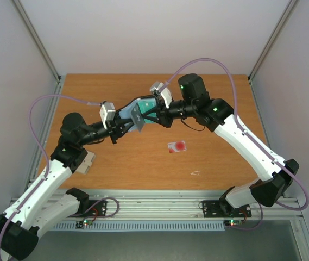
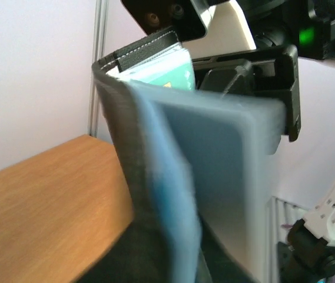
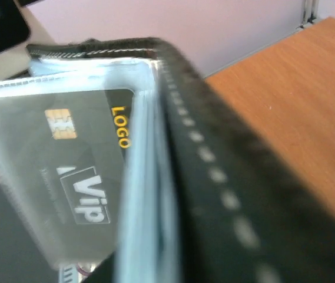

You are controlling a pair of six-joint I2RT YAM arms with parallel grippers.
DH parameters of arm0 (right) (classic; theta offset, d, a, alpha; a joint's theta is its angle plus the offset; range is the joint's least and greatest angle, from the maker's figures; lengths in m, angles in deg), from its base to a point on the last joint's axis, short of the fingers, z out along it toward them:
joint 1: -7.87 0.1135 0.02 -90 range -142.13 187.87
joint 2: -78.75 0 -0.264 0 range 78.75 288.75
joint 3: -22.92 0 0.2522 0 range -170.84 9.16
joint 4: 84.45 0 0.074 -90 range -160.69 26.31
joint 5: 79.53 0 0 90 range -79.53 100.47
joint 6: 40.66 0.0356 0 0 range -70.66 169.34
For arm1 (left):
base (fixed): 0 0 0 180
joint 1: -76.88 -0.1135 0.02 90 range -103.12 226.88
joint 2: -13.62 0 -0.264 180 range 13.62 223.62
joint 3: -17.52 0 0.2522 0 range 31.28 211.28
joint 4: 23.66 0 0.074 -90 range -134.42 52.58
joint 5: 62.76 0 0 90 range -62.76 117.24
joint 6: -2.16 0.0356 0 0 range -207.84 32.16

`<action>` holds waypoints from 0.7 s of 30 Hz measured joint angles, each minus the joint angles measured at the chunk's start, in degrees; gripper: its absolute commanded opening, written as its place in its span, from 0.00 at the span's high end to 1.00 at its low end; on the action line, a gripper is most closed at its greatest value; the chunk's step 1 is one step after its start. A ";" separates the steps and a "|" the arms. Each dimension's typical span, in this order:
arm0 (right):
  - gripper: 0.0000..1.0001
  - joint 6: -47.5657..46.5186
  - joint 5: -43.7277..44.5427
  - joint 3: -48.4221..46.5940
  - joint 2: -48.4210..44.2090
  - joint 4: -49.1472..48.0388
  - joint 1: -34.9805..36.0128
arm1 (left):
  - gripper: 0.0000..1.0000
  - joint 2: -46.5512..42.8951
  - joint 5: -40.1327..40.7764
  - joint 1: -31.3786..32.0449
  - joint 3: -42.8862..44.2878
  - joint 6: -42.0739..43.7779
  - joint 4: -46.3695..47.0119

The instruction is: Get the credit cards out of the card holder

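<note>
My left fingers [image 1: 121,127] hold the card holder [image 1: 137,115] aloft so its cards [image 3: 82,165] face my right fingers [image 1: 155,112], grip unclear.

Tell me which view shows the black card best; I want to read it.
Right wrist: the black card shows large inside the holder, with chip, LOGO and Vip readable. Top external shows it only as a small dark patch. Left wrist shows the holder's blurred blue inside, not this card.

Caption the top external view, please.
Open card holder held in midair by left arm and right arm; red-spotted card lying on the table.
</note>
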 measured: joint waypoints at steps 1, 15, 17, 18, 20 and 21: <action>0.97 0.11 0.28 -0.09 0.02 0.26 0.00 | 0.63 -0.02 -0.07 0.00 -0.02 -0.04 0.09; 0.98 0.00 4.61 -3.32 -0.15 7.10 -2.05 | 0.40 -0.79 -1.38 0.11 -0.87 -1.46 0.79; 0.98 -0.66 5.29 -4.33 -0.15 7.96 -1.55 | 0.49 -0.74 -1.09 0.11 -0.87 -2.10 0.79; 0.98 -0.96 5.70 -4.83 -0.15 8.37 -1.38 | 0.61 -0.74 -1.03 0.11 -0.87 -2.49 0.74; 0.95 -1.84 6.25 -5.55 -0.15 9.03 -1.25 | 0.87 -0.74 -0.98 0.11 -0.87 -3.17 0.72; 0.89 -2.36 6.27 -5.77 -0.15 9.42 -1.20 | 0.97 -0.74 -0.96 0.11 -0.90 -3.65 0.70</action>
